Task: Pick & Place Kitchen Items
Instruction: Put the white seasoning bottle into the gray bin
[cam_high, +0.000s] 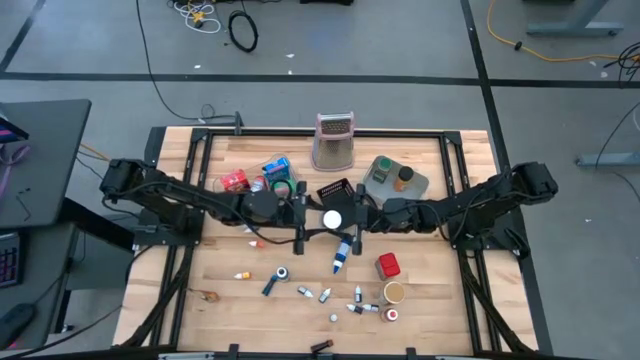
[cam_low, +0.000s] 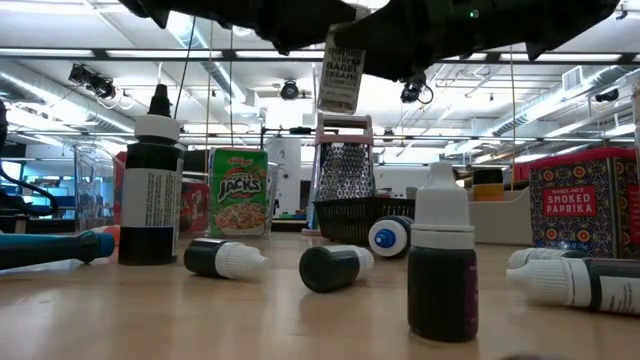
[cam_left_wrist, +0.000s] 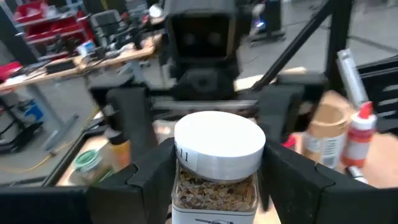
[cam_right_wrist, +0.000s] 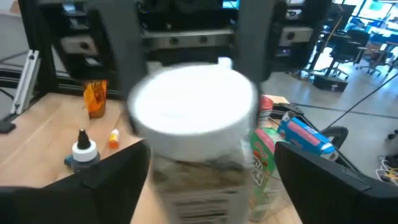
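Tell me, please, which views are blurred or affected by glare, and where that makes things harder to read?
Right wrist view: the white-lidded jar is smeared by blur, label unreadable. Left wrist view: the jar's lid is sharp, the other arm behind it soft. Low view: bright ceiling lights silhouette the arms; near bottles such as the white-capped bottle read clearly. High view: even light, small items tiny.

Two dark, near-black arms: left arm (cam_high: 170, 195), right arm (cam_high: 480, 200), each built of slim jointed links with rounded, bulky housings at the outer joints. Matte black throughout, with thin black cabling hugging the links. Left gripper (cam_left_wrist: 211, 180) with broad, angular black fingers (cam_left_wrist: 146, 177), flat-faced and chunky. Right gripper (cam_right_wrist: 205, 174) likewise fitted with wide matte black fingers (cam_right_wrist: 329, 180). Boxy black wrist housings behind both.
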